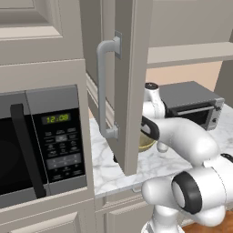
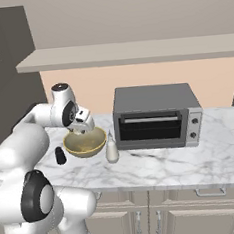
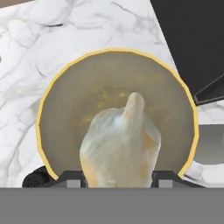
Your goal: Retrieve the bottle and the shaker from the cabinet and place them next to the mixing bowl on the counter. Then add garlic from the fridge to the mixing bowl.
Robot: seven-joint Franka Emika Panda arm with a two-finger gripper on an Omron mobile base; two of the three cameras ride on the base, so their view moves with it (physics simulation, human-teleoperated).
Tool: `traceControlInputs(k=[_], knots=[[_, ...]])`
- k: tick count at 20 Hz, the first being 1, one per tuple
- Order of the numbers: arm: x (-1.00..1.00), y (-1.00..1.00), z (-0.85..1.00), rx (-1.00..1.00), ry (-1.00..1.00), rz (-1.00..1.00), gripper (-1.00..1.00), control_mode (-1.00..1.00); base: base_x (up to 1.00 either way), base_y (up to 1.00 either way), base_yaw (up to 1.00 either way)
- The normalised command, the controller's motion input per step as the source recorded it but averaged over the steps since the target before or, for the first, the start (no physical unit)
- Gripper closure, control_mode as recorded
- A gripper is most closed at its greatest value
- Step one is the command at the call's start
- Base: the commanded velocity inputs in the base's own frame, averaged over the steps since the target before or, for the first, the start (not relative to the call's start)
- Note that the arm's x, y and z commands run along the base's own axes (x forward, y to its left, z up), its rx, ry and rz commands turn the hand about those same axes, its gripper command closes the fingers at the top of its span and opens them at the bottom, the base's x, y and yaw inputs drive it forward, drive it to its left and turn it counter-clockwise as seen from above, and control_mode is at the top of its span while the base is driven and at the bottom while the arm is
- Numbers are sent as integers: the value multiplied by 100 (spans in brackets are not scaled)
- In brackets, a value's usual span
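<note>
White marble with grey veins is forming the counter, running beneath a long plain shelf against a peach wall. Nearest the camera, the white robot arm is bending over the counter's left part, and its gripper is hanging directly above the mixing bowl. The two dark fingertips are pinching a pale, papery garlic bulb between them, its pointed tip aiming down toward the bowl's middle. The bulb is sitting above the bowl, not yet resting in it. The bowl, a dull golden-brass colour, is showing a bare inside beneath the garlic. Just left of the bowl, the small black shaker is standing upright on the marble. Just right of the bowl, the whitish pear-shaped bottle is standing upright, close to the rim. Beyond the bottle, further right of the bowl, a grey toaster oven is sitting with its glass door closed. Left of the bowl, the cabinet door is standing open with its grey bar handle showing, and a black-fronted microwave is glowing with a green display.
</note>
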Motion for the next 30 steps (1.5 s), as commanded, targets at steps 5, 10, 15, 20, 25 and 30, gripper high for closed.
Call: traceControlInputs(k=[5,10,15,20,25,30], knots=[[9,0,-29,0,0,0,100,-100,0,0,0],[6,0,-20,0,0,0,100,-100,0,0,0],[16,0,-18,0,0,0,100,-100,0,0,0],[37,0,-4,0,0,0,100,-100,0,0,0],[17,0,-2,0,0,0,100,-100,0,0,0],[13,0,-3,0,0,0,100,-100,0,0,0]])
